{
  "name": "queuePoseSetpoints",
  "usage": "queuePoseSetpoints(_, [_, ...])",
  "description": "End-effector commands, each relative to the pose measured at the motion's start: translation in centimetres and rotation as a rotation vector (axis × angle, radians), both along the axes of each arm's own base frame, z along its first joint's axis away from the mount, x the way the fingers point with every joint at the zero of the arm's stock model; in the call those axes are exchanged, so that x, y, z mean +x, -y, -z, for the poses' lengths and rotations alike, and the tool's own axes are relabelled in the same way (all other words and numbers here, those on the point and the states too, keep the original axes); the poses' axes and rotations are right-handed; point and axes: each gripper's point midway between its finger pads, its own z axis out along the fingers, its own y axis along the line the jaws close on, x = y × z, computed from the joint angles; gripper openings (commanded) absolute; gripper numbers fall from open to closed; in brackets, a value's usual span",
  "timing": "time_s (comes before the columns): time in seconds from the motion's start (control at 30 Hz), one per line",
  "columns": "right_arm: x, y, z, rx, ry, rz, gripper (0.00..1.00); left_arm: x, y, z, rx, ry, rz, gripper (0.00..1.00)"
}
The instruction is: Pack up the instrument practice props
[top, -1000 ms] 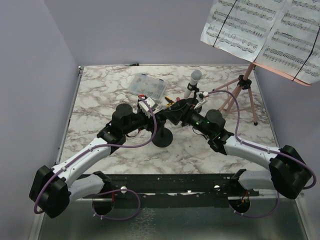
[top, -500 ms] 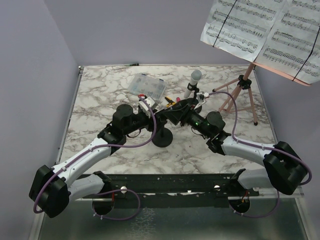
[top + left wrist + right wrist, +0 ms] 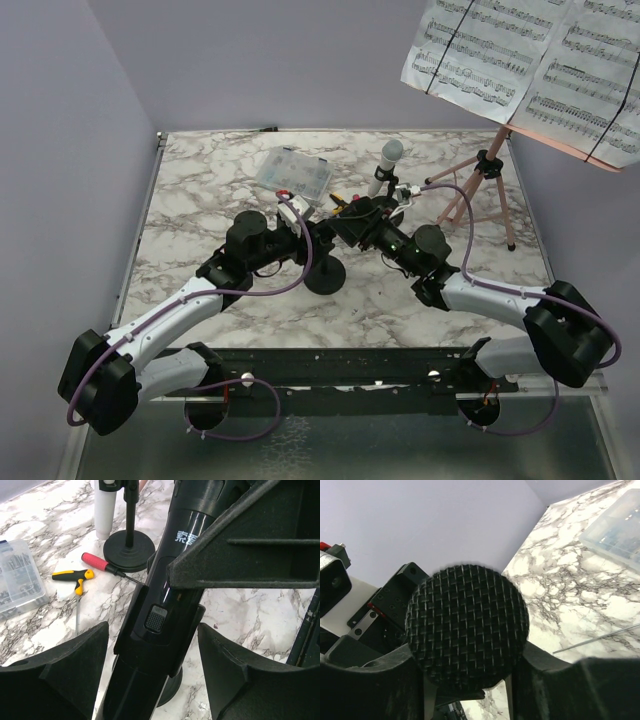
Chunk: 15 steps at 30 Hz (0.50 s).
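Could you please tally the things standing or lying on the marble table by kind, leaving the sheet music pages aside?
Microphones: 2, grey-headed microphone and black microphone
Holders: 2, near holder and far holder
Screwdrivers: 2, red screwdriver and yellow screwdriver
Clear box: 1
Pink music stand: 1
Total: 8
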Motion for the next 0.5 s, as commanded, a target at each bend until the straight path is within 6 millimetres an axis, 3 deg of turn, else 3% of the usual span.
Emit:
queuePoseSetpoints(0.0, [0.4,-0.3,-0.5,0.021,0.03,0.007,0.44,0.1,0.1,-0.5,-0.026,0.01,-0.016,0.73])
queuePoseSetpoints(0.13, [0.4,-0.5,-0.8,0.022,0.041,-0.001,0.32,0.4,-0.5,-1.2,-0.04,0.015,-0.063,0.85])
queuePoseSetpoints(0.2, [0.5,-0.6,-0.8,0.019,0.043,0.0,0.26,0.6,-1.1,-1.4,-0.044,0.012,-0.103,0.98])
queuePoseSetpoints(0.47, [0.8,-1.2,-0.7,0.004,0.055,-0.016,0.11,-0.1,-3.0,-1.9,-0.103,-0.05,-0.206,0.99])
